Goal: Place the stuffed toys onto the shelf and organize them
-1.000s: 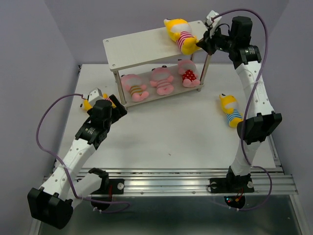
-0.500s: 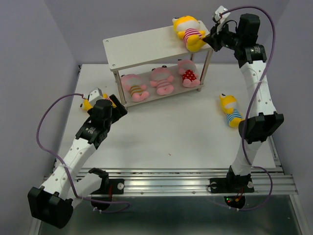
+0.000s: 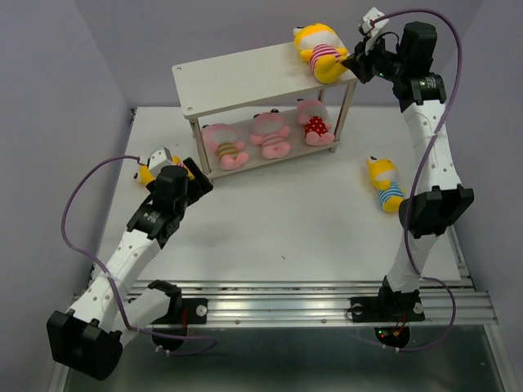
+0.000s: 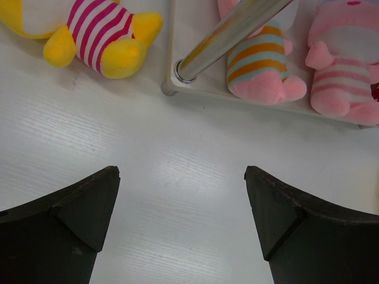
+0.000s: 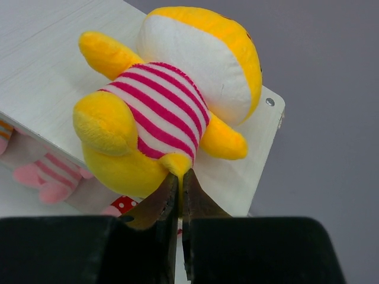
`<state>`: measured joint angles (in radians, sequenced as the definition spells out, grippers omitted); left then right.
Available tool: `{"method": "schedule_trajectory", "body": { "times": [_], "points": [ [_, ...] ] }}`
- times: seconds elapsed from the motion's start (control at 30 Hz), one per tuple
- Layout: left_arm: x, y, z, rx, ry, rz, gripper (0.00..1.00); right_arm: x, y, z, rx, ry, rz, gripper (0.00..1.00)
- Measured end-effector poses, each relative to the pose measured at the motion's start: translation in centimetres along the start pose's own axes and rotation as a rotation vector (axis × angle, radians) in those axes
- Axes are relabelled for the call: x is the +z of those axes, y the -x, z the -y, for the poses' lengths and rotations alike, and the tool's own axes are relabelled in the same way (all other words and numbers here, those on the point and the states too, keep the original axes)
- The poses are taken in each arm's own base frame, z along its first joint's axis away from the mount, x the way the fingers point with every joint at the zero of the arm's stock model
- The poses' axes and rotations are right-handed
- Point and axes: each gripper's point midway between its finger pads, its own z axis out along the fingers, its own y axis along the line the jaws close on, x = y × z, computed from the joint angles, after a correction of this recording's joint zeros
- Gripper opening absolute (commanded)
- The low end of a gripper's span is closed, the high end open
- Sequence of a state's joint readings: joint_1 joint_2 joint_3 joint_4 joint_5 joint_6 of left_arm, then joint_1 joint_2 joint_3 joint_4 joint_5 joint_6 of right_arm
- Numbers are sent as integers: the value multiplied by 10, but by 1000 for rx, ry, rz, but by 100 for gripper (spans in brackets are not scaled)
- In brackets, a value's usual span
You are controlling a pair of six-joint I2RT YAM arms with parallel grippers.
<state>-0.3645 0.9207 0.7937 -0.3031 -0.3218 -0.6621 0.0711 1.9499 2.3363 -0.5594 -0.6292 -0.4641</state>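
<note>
- The shelf (image 3: 237, 73), upper centre, carries four of six toys by my count. Its lower board holds three pink toys (image 3: 271, 135) in a row.
- The right gripper (image 5: 179, 183), upper right, is pressed together on a foot of the held yellow toy (image 3: 319, 51), which lies at the top board's right corner.
- The left gripper (image 4: 180, 174) hangs spread and empty over the table (image 3: 286, 220).
- The blue-striped yellow toy (image 3: 386, 184), right of centre, and the left yellow toy (image 3: 147, 173), centre left, are not yet shelved.

White table (image 3: 286, 220), mine. Shelf (image 3: 245, 77) stands at back. Yellow toy in blue stripes (image 3: 386, 185) to my right. Yellow toy in pink stripes (image 4: 98, 29) to my left, near the shelf's leg.
</note>
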Motion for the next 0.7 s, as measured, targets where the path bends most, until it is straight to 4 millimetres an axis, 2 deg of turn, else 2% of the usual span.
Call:
{"method": "schedule_trajectory", "body": {
  "times": [0.2,0.33,0.7],
  "points": [
    [0,0,0,1,0,-1,99,3,-2,1,13,-1,4,22],
    [0,0,0,1,1,-2,99,3,3,2,14,-6,17,25],
    [1,-2,0,2,2,-6,99,4,9,5,18,-15,41,46]
  ]
}}
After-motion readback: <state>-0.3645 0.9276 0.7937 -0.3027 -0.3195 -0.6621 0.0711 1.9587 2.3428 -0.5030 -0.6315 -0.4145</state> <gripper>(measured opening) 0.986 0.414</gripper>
